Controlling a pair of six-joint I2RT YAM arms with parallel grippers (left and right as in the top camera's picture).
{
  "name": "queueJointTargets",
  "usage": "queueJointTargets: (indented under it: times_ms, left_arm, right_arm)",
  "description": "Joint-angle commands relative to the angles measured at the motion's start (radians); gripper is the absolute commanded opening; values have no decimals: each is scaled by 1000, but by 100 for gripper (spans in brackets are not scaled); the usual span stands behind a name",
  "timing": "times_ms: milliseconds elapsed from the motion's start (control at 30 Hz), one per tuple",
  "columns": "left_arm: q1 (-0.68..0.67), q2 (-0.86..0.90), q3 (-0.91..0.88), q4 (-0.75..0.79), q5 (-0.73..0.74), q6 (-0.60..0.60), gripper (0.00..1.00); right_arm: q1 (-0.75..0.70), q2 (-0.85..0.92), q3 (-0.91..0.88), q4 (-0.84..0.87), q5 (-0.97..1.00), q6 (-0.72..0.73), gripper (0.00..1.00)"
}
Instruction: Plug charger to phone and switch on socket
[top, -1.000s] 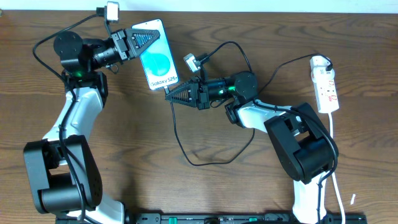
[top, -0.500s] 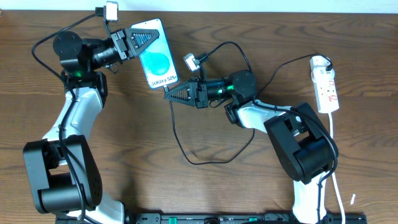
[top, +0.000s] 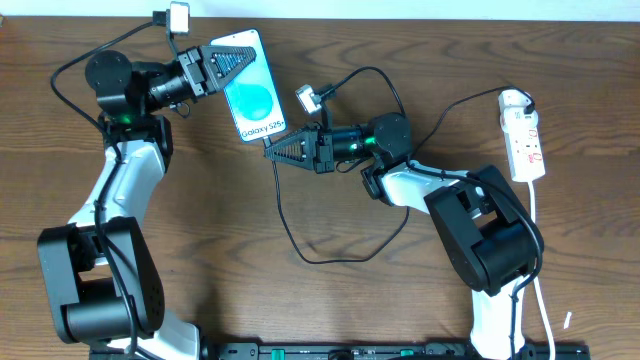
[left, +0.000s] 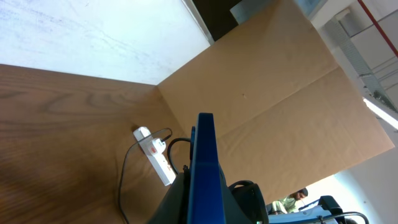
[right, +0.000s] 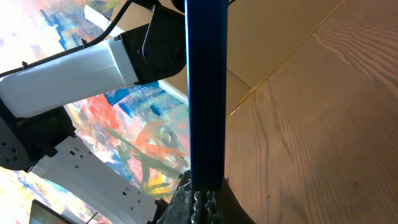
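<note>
The phone (top: 255, 100) faces screen up at the back left, and my left gripper (top: 245, 60) is shut on its upper end. In the left wrist view it shows edge-on as a blue bar (left: 205, 143) between the jaws of that gripper (left: 205, 193). My right gripper (top: 270, 152) is shut on the charger's plug end, right at the phone's lower edge. From there the thin black charger cable (top: 283, 210) loops across the table. In the right wrist view the phone's edge (right: 205, 93) meets the right gripper (right: 204, 193), with braided charger cable (right: 199, 205) between the jaws. The white socket (top: 525, 140) lies at the far right, apart from both grippers.
A white cord (top: 540, 270) runs from the socket toward the front edge. The right arm's base (top: 485, 240) stands between the cable loop and the socket. In the left wrist view the socket (left: 155, 155) lies before a brown cardboard wall (left: 261, 93).
My right gripper has stayed at the phone's lower edge with the charger's plug. The left gripper and the phone have not moved.
</note>
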Motion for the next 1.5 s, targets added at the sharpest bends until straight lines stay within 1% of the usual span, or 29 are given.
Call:
queueJointTargets:
  times_ms: [0,333,733,767,833,867,967,1033,1067,1167,1300,1333,1467]
  left_arm:
    - [-2,-24,6,8,39,-5,8]
    - [-2,-24,6,8,78,-1,7]
    - [-2,-24,6,8,74,10,8]
    - [-2,-24,6,8,73,10,7]
    - [-2,-24,6,8,68,10,7]
    - [-2,-24,6,8,65,10,7]
    - [0,-24,6,8,54,10,7]
    - [0,-24,6,8,46,10,7]
    - [0,-24,6,8,43,10,7]
    - [0,-24,6,8,40,10,7]
    - [0,-24,6,8,40,18,7]
    - [1,-24,6,8,40,18,7]
    - [24,-24,6,8,41,16,7]
  right_arm:
    - [15,2,11,-2,76,-10,1]
    - [10,2,11,-2,87,-10,1]
    - [10,2,11,-1,80,-11,1]
    - [9,2,11,-1,72,-11,4]
    - [10,2,11,-1,72,-11,15]
    - [10,2,11,-1,72,-11,25]
    - [10,2,11,-1,70,-11,41]
    - [10,2,11,-1,66,-11,49]
    - [10,2,11,-1,64,-11,56]
    - [10,2,11,0,55,-11,71]
    - [10,2,11,0,50,-11,98]
    - [9,2,11,0,49,-11,99]
    - [-5,2,11,0,42,-11,99]
